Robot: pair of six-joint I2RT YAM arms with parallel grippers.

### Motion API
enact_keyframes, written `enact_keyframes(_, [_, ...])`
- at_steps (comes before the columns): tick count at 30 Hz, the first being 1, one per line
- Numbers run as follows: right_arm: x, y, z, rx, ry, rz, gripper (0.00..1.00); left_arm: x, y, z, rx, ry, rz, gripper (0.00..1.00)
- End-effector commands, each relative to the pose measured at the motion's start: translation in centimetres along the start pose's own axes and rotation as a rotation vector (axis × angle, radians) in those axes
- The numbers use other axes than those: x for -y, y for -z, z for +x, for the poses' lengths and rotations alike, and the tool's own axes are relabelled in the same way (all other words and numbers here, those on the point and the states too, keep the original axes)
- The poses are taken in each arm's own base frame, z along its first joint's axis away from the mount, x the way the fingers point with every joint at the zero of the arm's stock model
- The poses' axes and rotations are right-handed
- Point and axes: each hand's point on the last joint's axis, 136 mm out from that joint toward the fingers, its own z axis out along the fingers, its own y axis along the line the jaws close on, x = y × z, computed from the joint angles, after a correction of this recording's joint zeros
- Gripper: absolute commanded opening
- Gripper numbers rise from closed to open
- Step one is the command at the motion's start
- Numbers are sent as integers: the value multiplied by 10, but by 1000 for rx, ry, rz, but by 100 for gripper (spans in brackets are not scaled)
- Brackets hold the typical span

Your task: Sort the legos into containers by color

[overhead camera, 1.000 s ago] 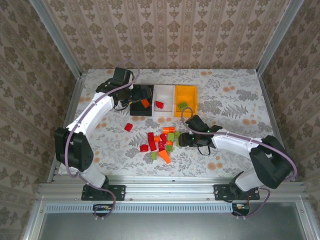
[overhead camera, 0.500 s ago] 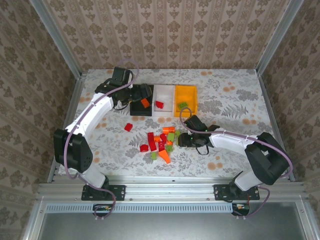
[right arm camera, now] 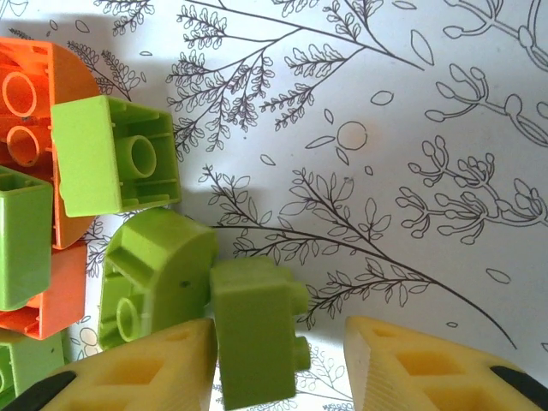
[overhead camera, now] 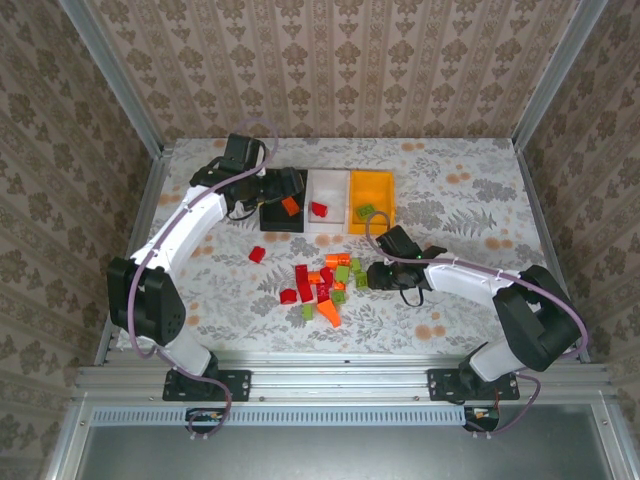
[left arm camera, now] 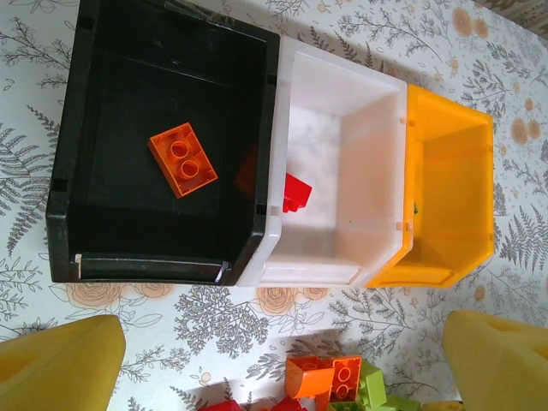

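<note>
The legos lie in a loose heap (overhead camera: 325,285) of red, orange and light green bricks at the table's middle. My right gripper (overhead camera: 366,276) is low at the heap's right edge. Its jaws (right arm camera: 278,342) stand open around a light green brick (right arm camera: 253,334): the left finger touches it, the right finger is apart from it. My left gripper (overhead camera: 281,190) hangs wide open and holds nothing above the black bin (left arm camera: 64,171), which contains an orange brick (left arm camera: 181,159). The white bin (left arm camera: 342,145) has a red brick (left arm camera: 295,192). A green brick (overhead camera: 366,210) lies in the orange-yellow bin (left arm camera: 454,171).
A lone red brick (overhead camera: 257,254) sits left of the heap. The three bins stand side by side at the back centre. Metal rails and patterned walls border the table. Bare flowered tabletop stretches behind my right arm.
The right gripper's jaws have narrowed around the light green brick at the heap's right edge, and that arm has shifted a little. The left arm has not moved.
</note>
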Motion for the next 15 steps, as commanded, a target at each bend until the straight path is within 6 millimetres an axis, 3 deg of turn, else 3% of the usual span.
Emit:
enact_keyframes(1, [6,2,-2,-6,31,42,44,0,-3,-2,-4,-16,7,97])
enact_keyframes(9, [29,14,-14,53,53,183,46,-1,-5,-1,-12,-13,10,97])
enact_keyframes(15, [32,16,-18,63,61,214,51,-1,-8,1,-24,-9,12,97])
